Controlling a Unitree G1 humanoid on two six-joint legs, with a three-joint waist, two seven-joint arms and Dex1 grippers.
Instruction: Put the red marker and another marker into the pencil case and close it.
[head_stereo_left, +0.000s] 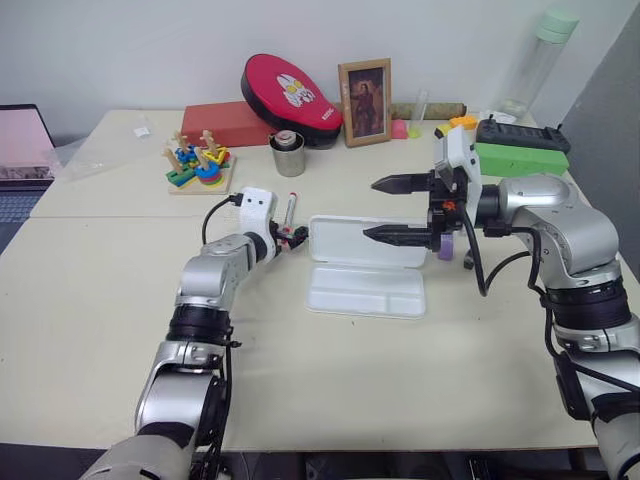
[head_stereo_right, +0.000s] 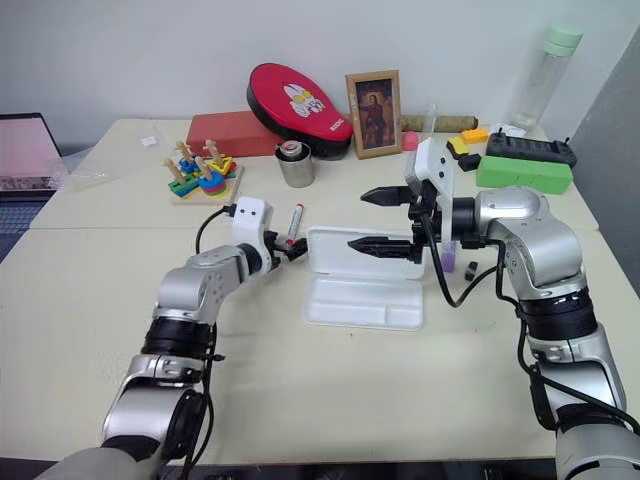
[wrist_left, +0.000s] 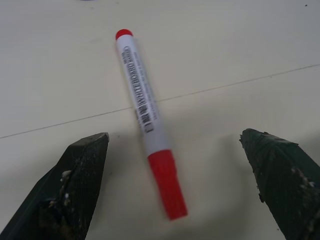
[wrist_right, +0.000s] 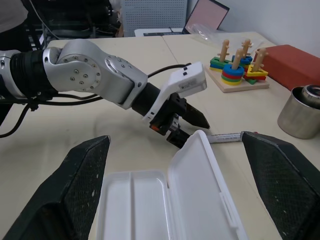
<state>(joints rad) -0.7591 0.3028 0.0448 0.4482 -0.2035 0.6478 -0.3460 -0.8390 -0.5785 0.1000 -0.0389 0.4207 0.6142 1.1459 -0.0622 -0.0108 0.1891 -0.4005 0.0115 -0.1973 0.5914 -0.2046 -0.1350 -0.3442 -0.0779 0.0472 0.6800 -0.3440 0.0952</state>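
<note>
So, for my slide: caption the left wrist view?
Open left gripper straddling the white-barrelled red marker on the beige table.

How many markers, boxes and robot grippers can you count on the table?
Markers: 2, the red marker and the purple marker.
Boxes: 3, the white pencil case, the green box, the red box.
Grippers: 2, left gripper, right gripper.
Total: 7

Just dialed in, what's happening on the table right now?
The left gripper is open, its fingers on either side of the red marker, which lies on the table just left of the pencil case. Nothing is grasped yet. The case lies open with its lid up and looks empty. The right gripper hovers open above the case, and the purple marker stands on the table behind it.
</note>
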